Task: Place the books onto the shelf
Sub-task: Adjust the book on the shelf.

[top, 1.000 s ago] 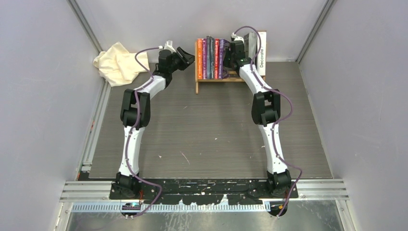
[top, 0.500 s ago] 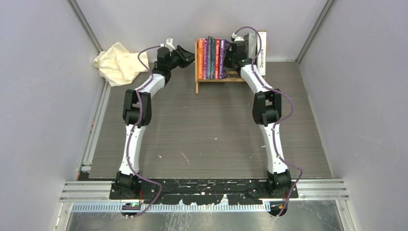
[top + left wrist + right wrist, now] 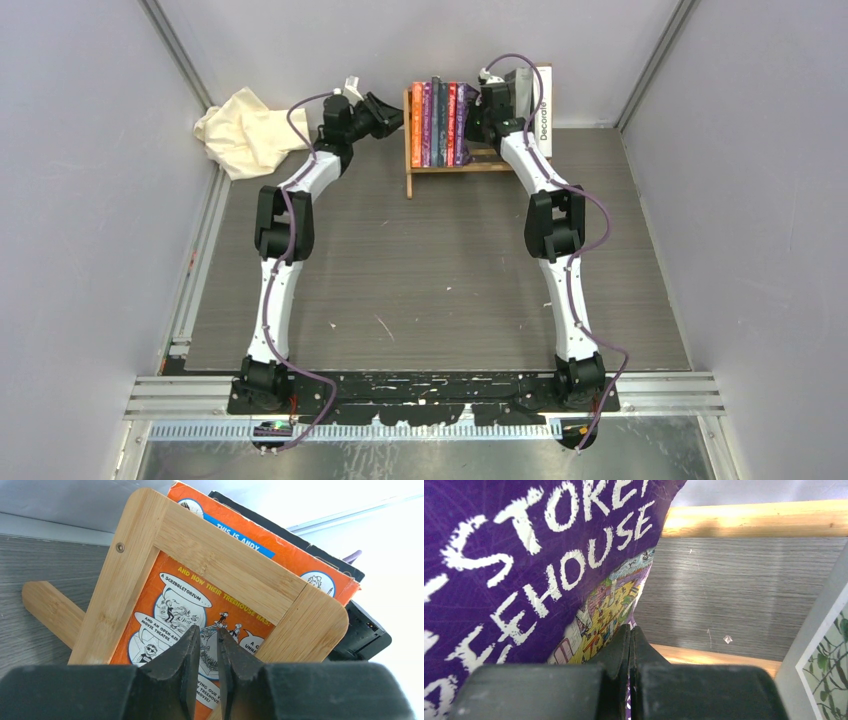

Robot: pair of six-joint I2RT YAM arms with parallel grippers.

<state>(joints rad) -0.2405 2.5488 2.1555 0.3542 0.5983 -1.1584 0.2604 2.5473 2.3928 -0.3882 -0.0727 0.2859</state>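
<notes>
Steadying the books [image 3: 438, 122] matters most: they stand on the shelf [image 3: 452, 166]. We want the left gripper [image 3: 206, 629], barely apart and empty, bracing the end frame [image 3: 215, 555] while the right gripper [image 3: 630, 628], pressed together, eases the purple book [image 3: 499, 555] upright.

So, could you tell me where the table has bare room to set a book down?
The wide grey table between left arm and right arm, in front of the shelf, is bare. The far edge is crowded: cloth, left gripper, books, right gripper, Decorate book.
</notes>
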